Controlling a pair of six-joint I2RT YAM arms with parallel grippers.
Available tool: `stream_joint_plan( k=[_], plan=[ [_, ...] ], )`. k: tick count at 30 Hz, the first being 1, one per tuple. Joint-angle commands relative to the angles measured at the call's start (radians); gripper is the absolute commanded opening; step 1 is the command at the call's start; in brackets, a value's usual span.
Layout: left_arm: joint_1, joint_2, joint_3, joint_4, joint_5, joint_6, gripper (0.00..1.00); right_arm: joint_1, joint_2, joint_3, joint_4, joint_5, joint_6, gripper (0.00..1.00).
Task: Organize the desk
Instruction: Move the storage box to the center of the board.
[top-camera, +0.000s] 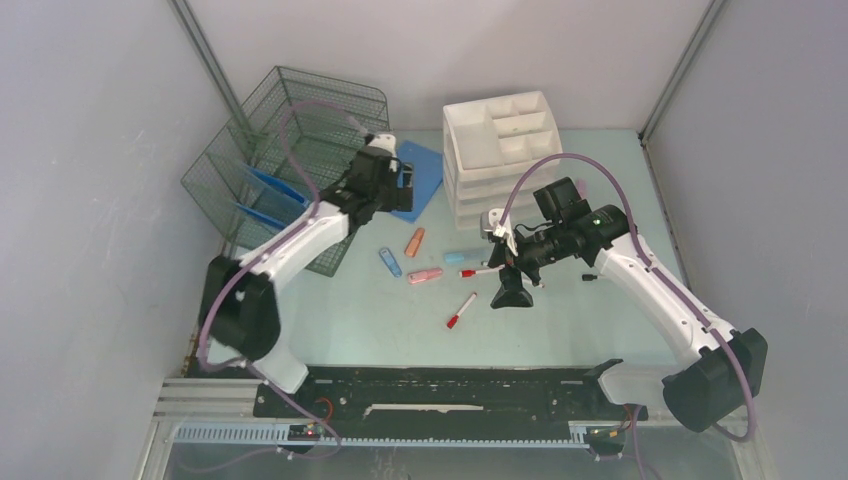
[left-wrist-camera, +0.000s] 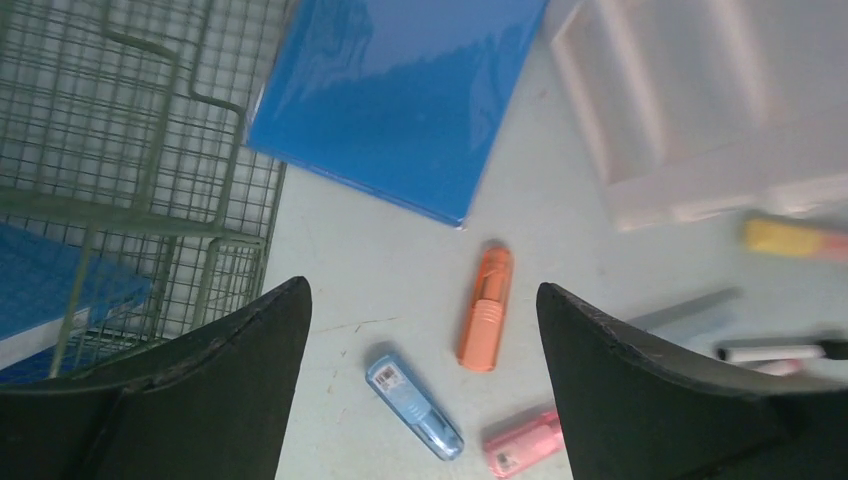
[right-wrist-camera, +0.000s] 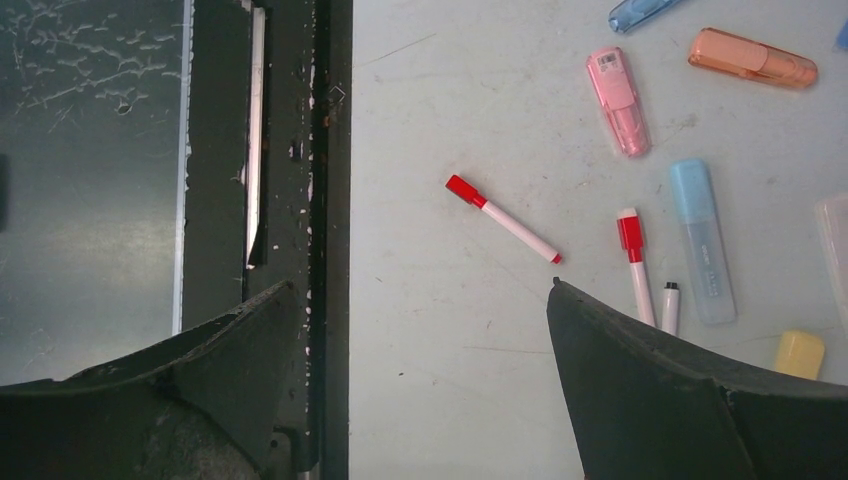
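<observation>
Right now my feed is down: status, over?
Left gripper open, empty. Right gripper open, empty. Desk cluttered: markers, blue folder loose. Nothing blocking.

The desk (top-camera: 380, 325) bears a blue folder (top-camera: 424, 172) and scattered pens (top-camera: 461, 311).

Robot lab test cell here, plain pale panel walls (top-camera: 90, 200) boxing in 3 sides, metal corner post (top-camera: 680, 68) upper right, left arm (top-camera: 300, 235) and right arm (top-camera: 650, 280) bolted along the black rail (top-camera: 450, 385) at bottom, mint desk (top-camera: 560, 320) staged with stationery.
</observation>
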Motion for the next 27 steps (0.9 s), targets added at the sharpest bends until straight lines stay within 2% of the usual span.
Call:
stream_joint_plan(
  k=[1, 4, 12, 17, 27],
  plan=[
    [-0.028, 0.142, 0.132, -0.080, -0.089, 0.105, 0.89, -0.005, -0.024, -0.002, -0.004, -0.002, -0.019, 1.00],
    [-0.042, 0.250, 0.224, -0.113, -0.106, 0.138, 0.86, -0.005, -0.023, -0.002, -0.003, -0.001, -0.020, 1.00],
    [-0.102, 0.509, 0.468, -0.204, -0.256, 0.227, 0.77, -0.010, -0.020, -0.002, -0.006, 0.001, -0.024, 1.00],
    [-0.107, 0.593, 0.540, -0.232, -0.251, 0.263, 0.68, -0.011, -0.017, -0.003, -0.008, 0.004, -0.025, 1.00],
    [-0.107, 0.734, 0.672, -0.317, -0.198, 0.347, 0.65, -0.011, -0.010, -0.001, -0.008, 0.008, -0.025, 1.00]
  ],
)
